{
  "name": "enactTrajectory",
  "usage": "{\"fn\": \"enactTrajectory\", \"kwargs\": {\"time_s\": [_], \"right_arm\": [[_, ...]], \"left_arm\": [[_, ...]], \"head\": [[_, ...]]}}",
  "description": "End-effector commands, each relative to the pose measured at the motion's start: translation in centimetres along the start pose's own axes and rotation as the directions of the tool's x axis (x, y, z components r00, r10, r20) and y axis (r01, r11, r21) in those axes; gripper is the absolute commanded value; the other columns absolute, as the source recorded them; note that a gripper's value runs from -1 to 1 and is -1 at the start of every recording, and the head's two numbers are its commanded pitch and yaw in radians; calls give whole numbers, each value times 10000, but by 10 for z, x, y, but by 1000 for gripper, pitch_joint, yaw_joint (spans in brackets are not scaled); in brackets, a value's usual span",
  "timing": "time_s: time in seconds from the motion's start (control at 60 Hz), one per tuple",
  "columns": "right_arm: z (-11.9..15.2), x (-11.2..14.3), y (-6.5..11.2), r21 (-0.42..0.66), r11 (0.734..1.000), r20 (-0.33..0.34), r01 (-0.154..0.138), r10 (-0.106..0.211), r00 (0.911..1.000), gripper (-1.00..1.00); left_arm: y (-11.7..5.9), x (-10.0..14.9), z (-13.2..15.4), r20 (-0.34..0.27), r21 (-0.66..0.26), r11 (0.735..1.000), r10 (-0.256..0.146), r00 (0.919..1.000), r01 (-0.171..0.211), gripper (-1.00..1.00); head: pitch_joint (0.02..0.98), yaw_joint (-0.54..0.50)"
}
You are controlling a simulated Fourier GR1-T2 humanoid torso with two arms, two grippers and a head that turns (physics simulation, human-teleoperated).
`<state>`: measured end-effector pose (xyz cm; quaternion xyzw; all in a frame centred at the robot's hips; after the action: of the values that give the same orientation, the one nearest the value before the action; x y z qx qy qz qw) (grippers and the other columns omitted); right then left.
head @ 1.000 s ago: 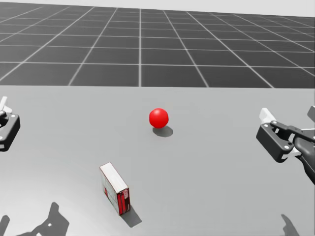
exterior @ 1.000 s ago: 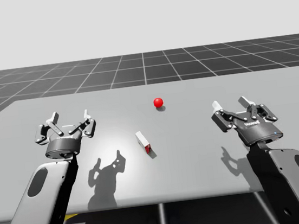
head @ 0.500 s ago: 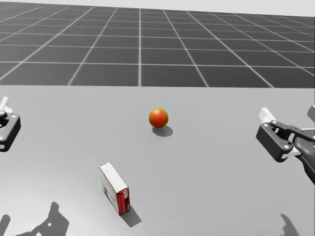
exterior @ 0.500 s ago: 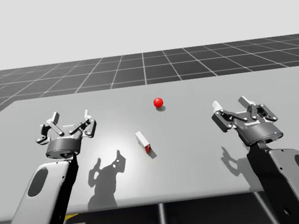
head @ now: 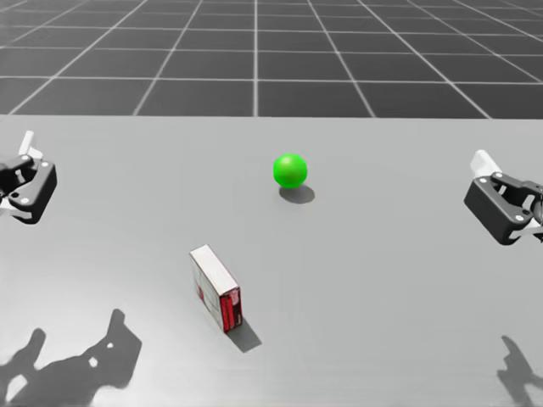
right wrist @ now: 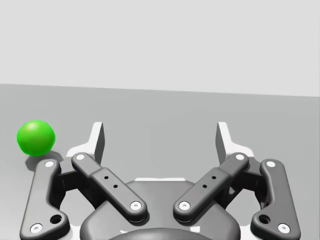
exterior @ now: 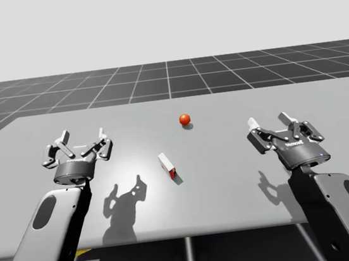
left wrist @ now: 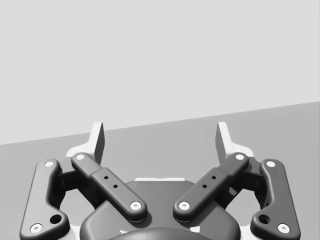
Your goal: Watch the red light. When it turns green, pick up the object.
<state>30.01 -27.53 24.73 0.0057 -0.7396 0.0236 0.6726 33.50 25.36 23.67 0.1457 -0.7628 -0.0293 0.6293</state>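
The light ball looks green in the head view [head: 290, 170] and beside my right gripper [right wrist: 160, 140] in the right wrist view [right wrist: 35, 137]. In the high view the ball [exterior: 184, 119] looks orange-red. A small white box with a red end [head: 217, 288] stands on its long edge near the table's middle [exterior: 167, 165], in front of the ball. My left gripper [exterior: 82, 137] hovers open to the box's left, nothing between its fingers [left wrist: 160, 140]. My right gripper [exterior: 267, 121] hovers open far to the box's right, also holding nothing.
The grey table [exterior: 231, 181] carries just the ball and the box. Both arms cast shadows on it near the front edge. A dark gridded floor lies beyond the far edge.
The ball has gone from red through orange to green in the head view. My head has turned, shifting the whole head picture. Neither arm nor the box has moved.
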Motion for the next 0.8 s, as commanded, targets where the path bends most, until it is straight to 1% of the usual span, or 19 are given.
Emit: {"fn": "enactTrajectory", "kwargs": {"time_s": [0.017, 0.033, 0.167, 0.25, 0.367, 0.383, 0.45, 0.483, 0.533, 0.55, 0.6, 0.633, 0.667, 0.7, 0.717, 0.733, 0.75, 0.783, 0.8], "right_arm": [[0, 0, 0, 2, 10000, -12, -8, 8, 10000, -1000], [0, 0, 0, 5, 10000, -9, -7, 7, 10000, -1000], [0, 0, 0, 3, 10000, -18, -13, 13, 10000, -1000], [0, 0, 0, 4, 10000, -20, -15, 15, 10000, -1000], [0, 0, 0, 4, 10000, -20, -15, 15, 10000, -1000], [0, 0, 0, 4, 10000, -20, -15, 15, 10000, -1000], [0, 0, 0, 4, 10000, -20, -15, 15, 10000, -1000], [0, 0, 0, -4, 10000, -20, -45, 45, 10000, -1000], [0, 0, 0, -9, 10000, -10, -42, 42, 10000, -1000], [0, 1, 1, -20, 10000, -4, -30, 30, 10000, -1000], [0, 0, 0, -43, 10000, -11, -28, 28, 10000, -1000], [0, 0, 0, -60, 10000, -25, -15, 15, 10000, -1000], [0, 0, 0, -70, 10000, -27, -7, 6, 10000, -1000], [0, 0, 0, -76, 10000, -26, -4, 4, 10000, -1000], [0, 0, 0, -79, 10000, -25, -2, 2, 10000, -1000], [0, 0, 0, -91, 10000, -20, -3, 3, 10000, -1000], [0, 0, 0, -95, 10000, -19, -4, 4, 10000, -1000], [0, 1, 0, -107, 9999, -16, -14, 14, 10000, -1000], [0, 0, 0, -110, 9999, -13, -24, 24, 10000, -1000]], "left_arm": [[0, 0, 0, 0, 0, 10000, -1, 10000, 1, -1000], [0, 0, 0, 0, 0, 10000, -1, 10000, 1, -1000], [0, 0, 0, -1, -1, 10000, -1, 10000, 1, -1000], [0, 0, 0, -45, -68, 10000, -8, 10000, 8, -1000], [-3, 0, 0, -170, -110, 9999, 44, 9998, -46, -1000], [-4, 0, 0, -197, -354, 9994, 24, 9998, -30, -1000], [-6, 1, 2, -291, -530, 9985, 98, 9995, -113, -1000], [-7, 4, 3, -388, -732, 9964, 388, 9985, -416, -1000], [-7, 5, 4, -475, -899, 9935, 654, 9967, -695, -1000], [-7, 8, 4, -556, -1054, 9898, 903, 9944, -957, -1000], [-6, 12, 6, -639, -1239, 9843, 1182, 9909, -1254, -1000], [-5, 17, 10, -794, -1641, 9726, 1536, 9849, -1649, -1000], [-5, 21, 13, -979, -2034, 9597, 1770, 9793, -1938, -1000], [-5, 23, 16, -1071, -2293, 9526, 1797, 9779, -2002, -1000], [-6, 24, 17, -1040, -2422, 9499, 1769, 9787, -1974, -1000], [-6, 26, 21, -1054, -2909, 9361, 1741, 9791, -1978, -1000], [-7, 27, 23, -1074, -3031, 9318, 1749, 9787, -1998, -1000], [-7, 29, 25, -1156, -3267, 9209, 1845, 9760, -2128, -1000], [-8, 31, 27, -1243, -3481, 9102, 1925, 9734, -2245, -1000]], "head": [[698, -5], [718, 12], [783, 69], [805, 93], [807, 97], [808, 96], [809, 95], [810, 94], [811, 93], [810, 92], [809, 91], [811, 90], [813, 89], [812, 88], [812, 89], [812, 90], [812, 90], [813, 91], [814, 91]]}}
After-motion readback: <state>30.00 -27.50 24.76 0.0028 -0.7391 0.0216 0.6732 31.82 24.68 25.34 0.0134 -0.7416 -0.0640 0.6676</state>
